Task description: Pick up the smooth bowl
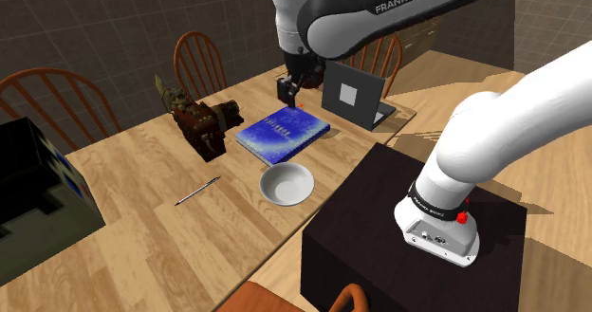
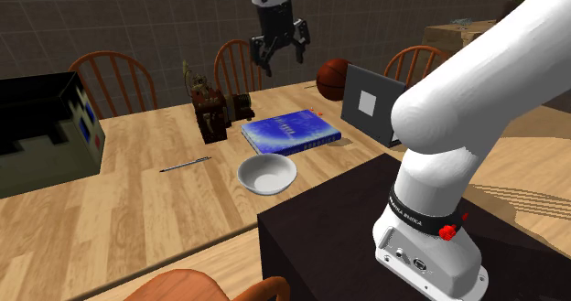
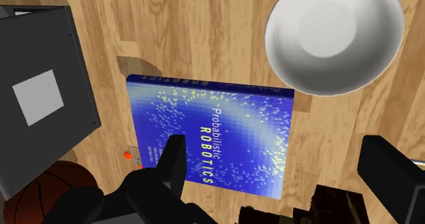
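Fingers [image 3: 174, 163] spread apart, empty, above blue book [image 1: 283, 133], white bowl [image 1: 286, 183] just beside book on wooden table [image 1: 142, 168]

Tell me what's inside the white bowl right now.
Nothing: the wrist view shows the bowl bare and white inside, down to its base. The wooden table directly beneath it is covered.

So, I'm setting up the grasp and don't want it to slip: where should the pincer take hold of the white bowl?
Take the white bowl by its rim, coming straight down from above, one finger inside and one outside. It sits upright, mouth up, and looks too wide to span. The rim away from the blue book seems freest. The pincer is open.
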Available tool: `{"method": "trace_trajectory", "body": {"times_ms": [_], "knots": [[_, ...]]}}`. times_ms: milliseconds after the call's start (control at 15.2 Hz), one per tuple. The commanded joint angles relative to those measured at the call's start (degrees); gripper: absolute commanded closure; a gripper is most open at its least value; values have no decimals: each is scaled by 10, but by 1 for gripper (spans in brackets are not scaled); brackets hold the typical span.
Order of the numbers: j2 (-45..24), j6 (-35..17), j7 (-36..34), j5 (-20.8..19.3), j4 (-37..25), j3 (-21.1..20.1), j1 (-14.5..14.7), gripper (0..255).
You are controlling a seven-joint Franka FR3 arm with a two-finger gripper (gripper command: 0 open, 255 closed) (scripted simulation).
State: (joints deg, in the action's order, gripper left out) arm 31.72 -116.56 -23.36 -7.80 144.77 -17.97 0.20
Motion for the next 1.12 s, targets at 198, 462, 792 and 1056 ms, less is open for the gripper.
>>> {"method": "trace_trajectory", "body": {"times_ms": [198, 462, 792, 1056], "knots": [[-90, -53, -98, -34, 2, -68, -13, 0], [-180, -84, -191, -87, -13, -120, -30, 0], [-317, -94, -328, -193, -54, -166, -41, 0], [-437, -78, -434, -284, -104, -163, -18, 0]]}}
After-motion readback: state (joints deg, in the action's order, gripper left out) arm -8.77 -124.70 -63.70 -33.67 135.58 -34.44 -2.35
